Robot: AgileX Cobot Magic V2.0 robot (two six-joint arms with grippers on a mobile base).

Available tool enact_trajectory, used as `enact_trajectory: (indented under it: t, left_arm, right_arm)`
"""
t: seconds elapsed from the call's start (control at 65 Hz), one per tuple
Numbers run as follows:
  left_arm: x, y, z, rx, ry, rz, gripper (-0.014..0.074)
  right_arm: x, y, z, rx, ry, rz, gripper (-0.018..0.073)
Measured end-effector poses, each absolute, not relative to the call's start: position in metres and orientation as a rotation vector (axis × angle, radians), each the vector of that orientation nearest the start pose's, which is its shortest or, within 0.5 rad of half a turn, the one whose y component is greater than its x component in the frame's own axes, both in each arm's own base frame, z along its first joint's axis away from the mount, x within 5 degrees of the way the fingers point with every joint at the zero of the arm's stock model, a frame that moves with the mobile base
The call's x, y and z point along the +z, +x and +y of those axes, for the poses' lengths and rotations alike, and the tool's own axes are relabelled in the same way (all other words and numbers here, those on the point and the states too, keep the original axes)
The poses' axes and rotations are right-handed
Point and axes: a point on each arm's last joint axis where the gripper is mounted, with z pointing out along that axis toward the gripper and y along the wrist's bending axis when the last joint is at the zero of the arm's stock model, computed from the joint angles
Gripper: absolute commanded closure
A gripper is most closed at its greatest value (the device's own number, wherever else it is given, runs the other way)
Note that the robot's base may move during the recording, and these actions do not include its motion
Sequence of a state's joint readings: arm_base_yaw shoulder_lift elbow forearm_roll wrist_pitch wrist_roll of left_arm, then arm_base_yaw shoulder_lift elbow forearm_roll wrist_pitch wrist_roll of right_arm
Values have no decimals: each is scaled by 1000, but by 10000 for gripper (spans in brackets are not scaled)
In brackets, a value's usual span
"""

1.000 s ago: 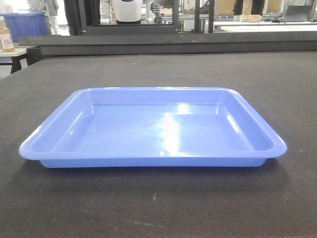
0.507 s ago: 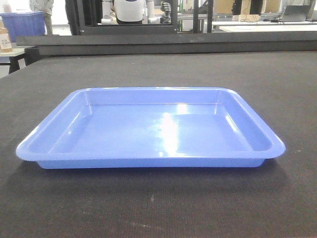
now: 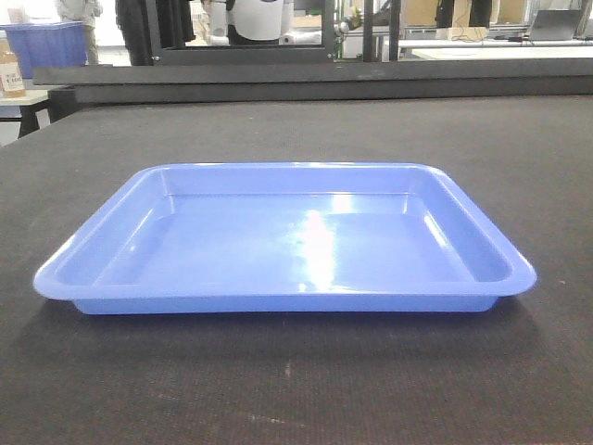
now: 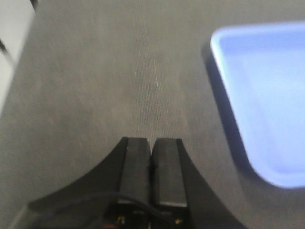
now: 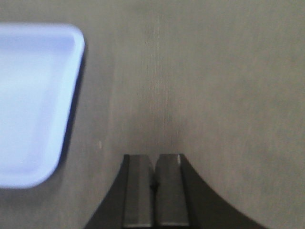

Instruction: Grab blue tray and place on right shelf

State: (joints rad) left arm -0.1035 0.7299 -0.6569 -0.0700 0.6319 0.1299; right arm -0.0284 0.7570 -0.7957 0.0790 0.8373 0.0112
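The blue tray (image 3: pixel 296 246) lies flat and empty on the dark table, filling the middle of the front view. In the left wrist view the blue tray (image 4: pixel 267 100) is at the right, and my left gripper (image 4: pixel 151 141) is shut over bare table to its left, apart from it. Seen from the right wrist, the blue tray (image 5: pixel 33 100) is at the left, with my right gripper (image 5: pixel 154 157) shut over bare table to its right, holding nothing. The right shelf is out of view.
The dark fabric-covered table (image 3: pixel 519 158) stretches around the tray. Its left edge shows in the left wrist view (image 4: pixel 19 57). Behind the table stand a dark blue bin (image 3: pixel 46 44), a bottle (image 3: pixel 11 74), black frames and a white robot body (image 3: pixel 259 19).
The front view has shifted slightly sideways and back, so the tray sits almost where it was. Background figures have moved. The tray itself rests unmoved on the table.
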Motion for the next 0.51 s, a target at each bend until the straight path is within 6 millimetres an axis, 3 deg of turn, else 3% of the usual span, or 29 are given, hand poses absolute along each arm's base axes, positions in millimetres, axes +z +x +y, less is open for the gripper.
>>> enact_trajectory:
  t: [0.2, 0.507]
  left_arm:
    - [306, 174, -27, -151, 196, 2377, 645]
    - [278, 213, -38, -307, 79, 2491, 645]
  right_arm:
    - [331, 167, 1, 90, 80, 2443, 505]
    - [311, 195, 2, 116, 97, 2559, 505]
